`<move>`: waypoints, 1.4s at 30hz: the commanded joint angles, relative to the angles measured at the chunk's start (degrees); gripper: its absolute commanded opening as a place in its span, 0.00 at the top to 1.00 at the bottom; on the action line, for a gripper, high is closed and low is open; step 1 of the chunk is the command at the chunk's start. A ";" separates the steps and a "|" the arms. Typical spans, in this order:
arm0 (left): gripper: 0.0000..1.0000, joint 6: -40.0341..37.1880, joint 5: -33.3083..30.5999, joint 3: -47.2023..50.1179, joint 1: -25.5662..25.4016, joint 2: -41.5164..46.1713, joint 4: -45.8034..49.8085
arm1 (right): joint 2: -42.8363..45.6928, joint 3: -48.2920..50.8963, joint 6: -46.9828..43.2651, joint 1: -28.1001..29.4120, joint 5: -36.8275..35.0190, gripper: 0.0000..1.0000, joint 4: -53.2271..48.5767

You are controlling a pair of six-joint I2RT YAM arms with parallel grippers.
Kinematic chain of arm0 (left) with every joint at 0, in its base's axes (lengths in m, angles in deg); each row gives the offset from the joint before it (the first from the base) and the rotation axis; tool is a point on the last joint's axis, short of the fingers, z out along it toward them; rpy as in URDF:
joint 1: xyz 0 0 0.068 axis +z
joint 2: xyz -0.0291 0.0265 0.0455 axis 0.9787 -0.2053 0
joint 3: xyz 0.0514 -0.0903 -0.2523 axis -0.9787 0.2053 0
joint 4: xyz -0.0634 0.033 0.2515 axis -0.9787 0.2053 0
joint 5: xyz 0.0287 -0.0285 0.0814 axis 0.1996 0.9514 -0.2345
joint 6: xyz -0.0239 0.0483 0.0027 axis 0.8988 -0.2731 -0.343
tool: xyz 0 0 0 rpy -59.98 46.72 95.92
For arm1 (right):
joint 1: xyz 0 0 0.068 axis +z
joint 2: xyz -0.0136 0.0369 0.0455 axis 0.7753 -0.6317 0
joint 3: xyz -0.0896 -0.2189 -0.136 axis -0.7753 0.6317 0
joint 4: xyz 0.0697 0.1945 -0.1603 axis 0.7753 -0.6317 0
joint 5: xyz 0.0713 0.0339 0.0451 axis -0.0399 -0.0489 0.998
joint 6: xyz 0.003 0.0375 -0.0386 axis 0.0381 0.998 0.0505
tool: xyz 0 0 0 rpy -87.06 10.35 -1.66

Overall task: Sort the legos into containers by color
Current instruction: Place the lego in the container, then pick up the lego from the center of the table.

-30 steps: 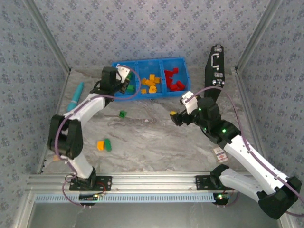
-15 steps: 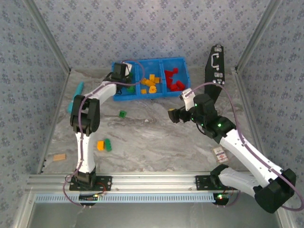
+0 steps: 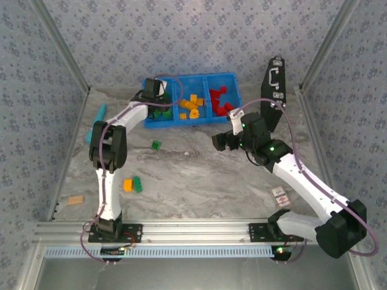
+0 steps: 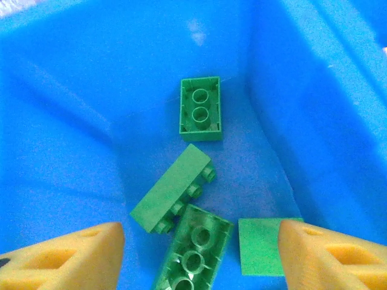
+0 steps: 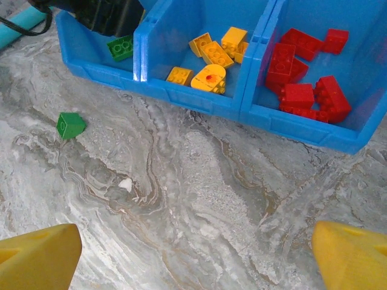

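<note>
While the left gripper [image 4: 198,241] hung inside the left compartment of the bright blue three-compartment plastic tray [image 5: 193,99], its yellow fingers [image 4: 66,257] stood apart with nothing between them. Below them lay the green plastic building bricks [image 4: 200,109], one hollow side up and one on its side. The orange-yellow bricks [image 5: 211,54] sat in the middle compartment and the red bricks [image 5: 302,78] in the right one.

On the grey marbled table [image 5: 199,181] we saw a small loose green brick [image 5: 71,125] near the tray's front wall. An orange brick [image 3: 128,184] and a green brick [image 3: 138,184] lay right beside each other nearer the arm bases. The right gripper [image 5: 193,232] hovered over the table in front of the tray, its fingers spread wide and empty.

We judged the bricks light, stiff and smooth, and likely to skate across the table if one finger touched first. We would have pinched each across its two flat upright sides, low down and centred, never over the studs. The loose green one seemed to have a sloped face, which we would have avoided.
</note>
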 commanded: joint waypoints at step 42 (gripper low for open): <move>0.10 -13.41 2.24 47.62 8.24 84.84 4.33 | -64.65 -47.36 23.22 20.47 2.48 0.01 -1.42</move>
